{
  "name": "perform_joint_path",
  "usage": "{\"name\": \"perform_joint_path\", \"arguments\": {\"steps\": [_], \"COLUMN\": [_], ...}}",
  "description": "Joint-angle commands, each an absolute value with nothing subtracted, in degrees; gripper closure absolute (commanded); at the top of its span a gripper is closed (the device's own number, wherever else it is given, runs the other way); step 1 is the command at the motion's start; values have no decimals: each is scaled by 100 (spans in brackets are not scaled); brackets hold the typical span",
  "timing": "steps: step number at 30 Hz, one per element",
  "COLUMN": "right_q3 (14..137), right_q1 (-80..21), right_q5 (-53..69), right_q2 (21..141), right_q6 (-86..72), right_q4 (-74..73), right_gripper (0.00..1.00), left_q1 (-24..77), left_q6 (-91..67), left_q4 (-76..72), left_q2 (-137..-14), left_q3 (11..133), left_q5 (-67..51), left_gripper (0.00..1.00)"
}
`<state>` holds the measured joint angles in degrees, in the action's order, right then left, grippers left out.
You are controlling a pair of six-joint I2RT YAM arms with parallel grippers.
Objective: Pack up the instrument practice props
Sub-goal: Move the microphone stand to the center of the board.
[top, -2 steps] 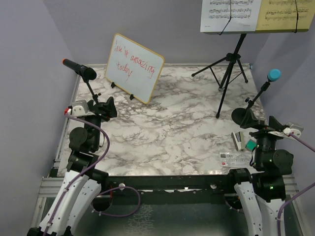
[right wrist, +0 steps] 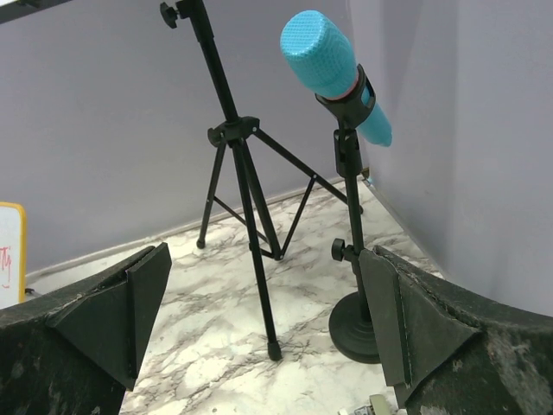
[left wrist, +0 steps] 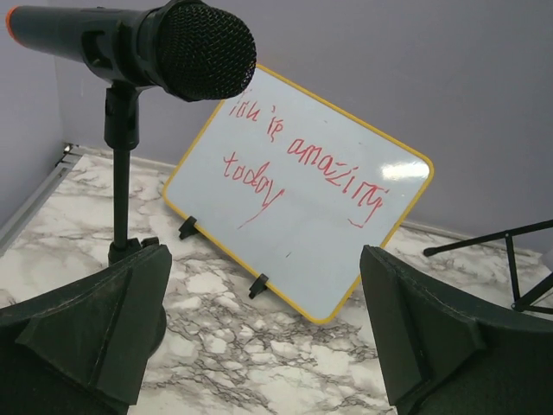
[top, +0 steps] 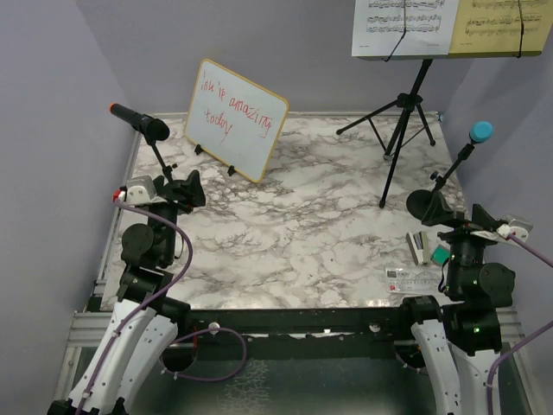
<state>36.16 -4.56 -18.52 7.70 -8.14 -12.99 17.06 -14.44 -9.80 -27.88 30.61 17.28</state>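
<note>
Marble table between greyish walls; at far left the black microphone lies slanted in its slim holder, and the left gripper gapes empty just before it; a careless push could topple this top-heavy stand, I think. At the back stands the tall music desk carrying white sheet music and yellow sheet music; at right is the blue microphone, with the right gripper released and empty near it.
</note>
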Motion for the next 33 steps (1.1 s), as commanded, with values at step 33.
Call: {"name": "perform_joint_path", "arguments": {"steps": [33], "right_q3": [3137], "right_q1": [-950], "right_q5": [-1709], "right_q2": [-439], "right_q6": [-940], "right_q4": [-932], "right_gripper": [0], "left_q1": [-870], "left_q6": [-2673], "left_q4": [-2293], "left_q2": [-5607], "left_q3": [3228], "left_q5": [973], "left_gripper": [1]}}
